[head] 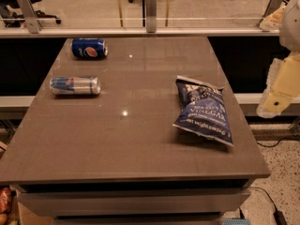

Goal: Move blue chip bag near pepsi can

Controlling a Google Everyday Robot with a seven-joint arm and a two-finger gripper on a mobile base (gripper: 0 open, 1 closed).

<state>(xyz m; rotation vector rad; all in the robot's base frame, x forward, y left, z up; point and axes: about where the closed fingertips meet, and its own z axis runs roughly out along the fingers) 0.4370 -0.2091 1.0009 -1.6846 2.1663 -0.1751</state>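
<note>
The blue chip bag [204, 109] lies flat on the right part of the brown table [140, 139], its white "VINEGAR" lettering facing up. The pepsi can [89, 48] lies on its side at the far left of the table, silver end to the right. The two are far apart, across the table's width. My gripper [280, 90] shows as a cream-coloured part of the arm at the right edge of the view. It is off the table, to the right of the bag, and touches nothing.
A slimmer light-blue-and-silver can [75, 85] lies on its side at the left, in front of the pepsi can. A glass railing with metal posts [150, 6] runs behind the table. A cable [276, 142] lies on the floor at the right.
</note>
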